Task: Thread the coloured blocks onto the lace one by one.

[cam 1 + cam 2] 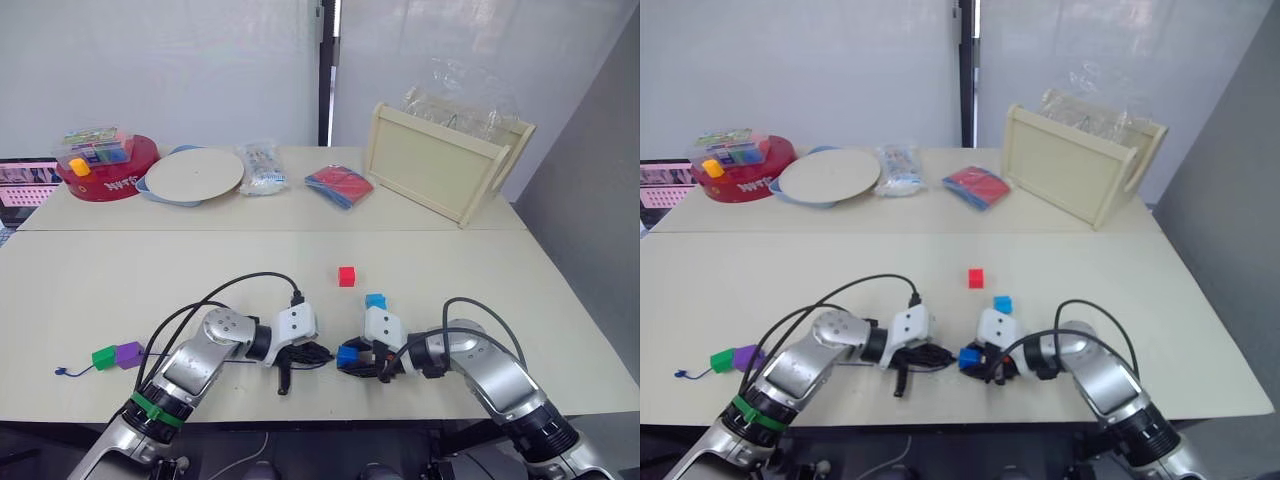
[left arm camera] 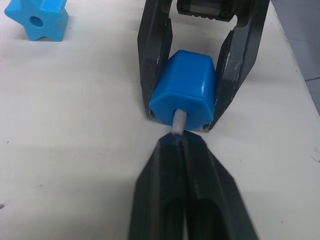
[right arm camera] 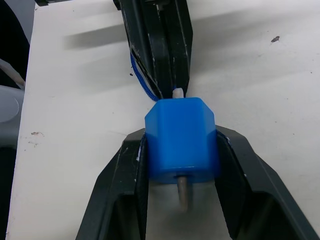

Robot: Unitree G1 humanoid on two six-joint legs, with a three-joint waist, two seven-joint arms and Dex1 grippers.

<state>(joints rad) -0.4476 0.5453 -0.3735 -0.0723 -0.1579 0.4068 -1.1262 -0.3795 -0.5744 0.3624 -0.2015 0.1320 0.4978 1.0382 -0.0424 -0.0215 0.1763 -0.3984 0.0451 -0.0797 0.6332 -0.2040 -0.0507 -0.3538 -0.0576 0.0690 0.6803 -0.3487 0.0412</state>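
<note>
My right gripper is shut on a dark blue block, one finger on each side. My left gripper faces it, shut on the lace just behind its pale tip. The tip runs through the block's hole and sticks out of the far side. Both grippers meet low over the near table edge. A green block and a purple block sit on the lace at the left, near its knotted end. A red block and a light blue block lie loose behind the grippers.
Along the back of the table stand a red round tub, a pale plate, a clear bag, a red and blue packet and a wooden tray. A pink basket sits at the far left.
</note>
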